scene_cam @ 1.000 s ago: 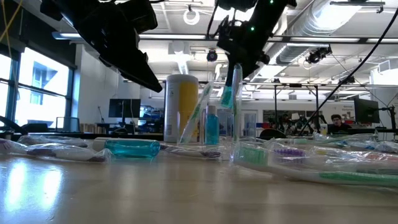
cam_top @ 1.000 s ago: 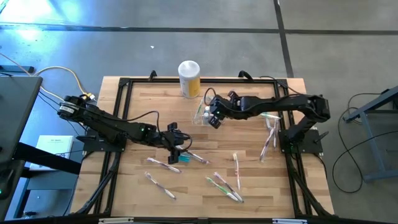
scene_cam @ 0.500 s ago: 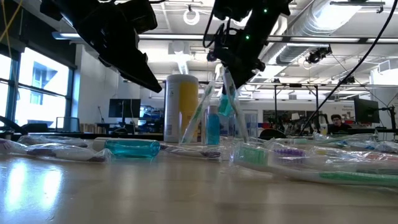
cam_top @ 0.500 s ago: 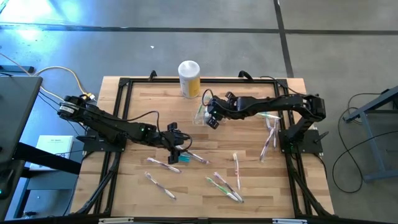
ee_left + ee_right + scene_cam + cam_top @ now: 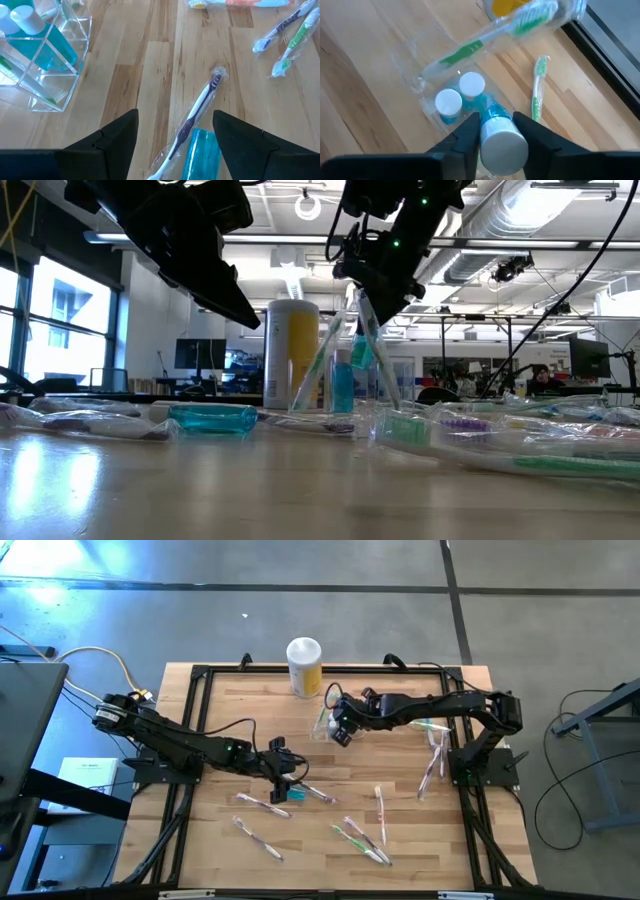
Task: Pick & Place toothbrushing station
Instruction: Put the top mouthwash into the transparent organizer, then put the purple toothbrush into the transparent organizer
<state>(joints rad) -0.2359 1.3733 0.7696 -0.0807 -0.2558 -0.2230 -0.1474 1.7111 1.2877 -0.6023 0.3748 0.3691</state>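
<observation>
Wooden tabletop (image 5: 400, 780) | right gripper (image 5: 496, 131) – clamped on blue bottle (image 5: 496, 129) over toothbrushing station (image 5: 322, 726) | left gripper (image 5: 175, 131) – jaws apart, mid-table

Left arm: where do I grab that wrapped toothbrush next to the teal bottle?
Take the wrapped toothbrush at mid-handle, coming straight down from above with the jaws across its narrow width. It lies flat and slanted on the wood, and its tail end runs close beside the teal bottle, so stay toward the head half. The open left gripper hangs over it.

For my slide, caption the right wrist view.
Right tool lowers a blue bottle into the clear toothbrushing station.
</observation>
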